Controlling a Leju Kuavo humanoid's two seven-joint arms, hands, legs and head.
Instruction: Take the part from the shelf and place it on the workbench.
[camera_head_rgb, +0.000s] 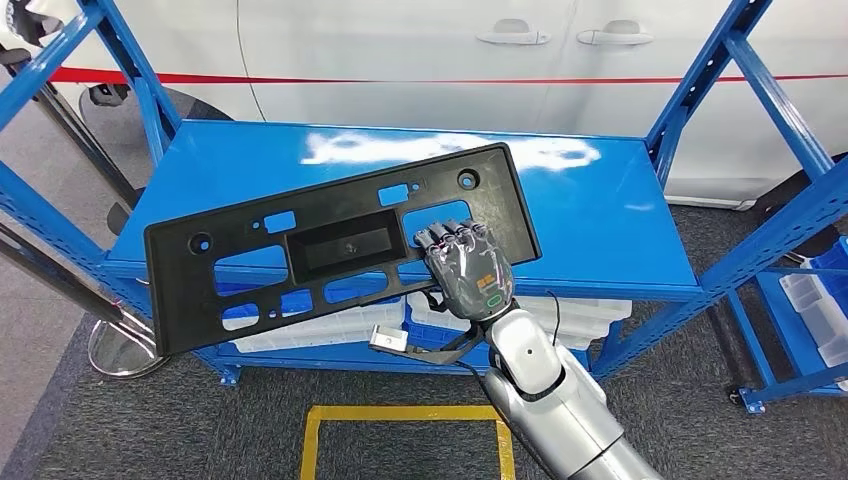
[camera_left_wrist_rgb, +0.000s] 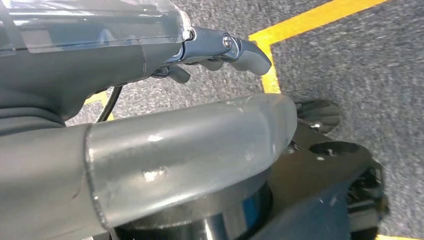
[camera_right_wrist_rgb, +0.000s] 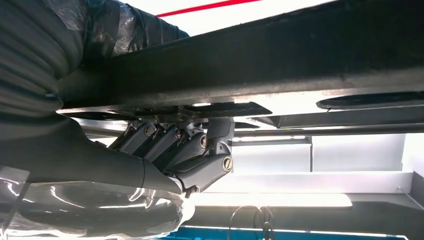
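A: Where is the part right now?

B: The black part (camera_head_rgb: 330, 245), a long flat panel with cutouts and a rectangular recess in the middle, is tilted over the top blue shelf (camera_head_rgb: 600, 215). Its left end hangs out past the shelf's front edge, lower than its right end.

A: And what holds it?

B: The right hand (camera_head_rgb: 468, 268) grips it at the lower edge near its right end. In the right wrist view the fingers (camera_right_wrist_rgb: 172, 145) curl up against the underside of the panel (camera_right_wrist_rgb: 260, 65).

A: The left hand?

B: The left hand (camera_left_wrist_rgb: 165, 100) hangs over grey carpet (camera_left_wrist_rgb: 360, 55) with a yellow line (camera_left_wrist_rgb: 295, 22). Its fingers (camera_left_wrist_rgb: 245, 52) hold nothing and point out loosely, apart from the thumb.

A: Anything else nearby?

B: White bins (camera_head_rgb: 300, 332) sit on the level below, and a white car (camera_head_rgb: 420, 50) stands behind the rack.
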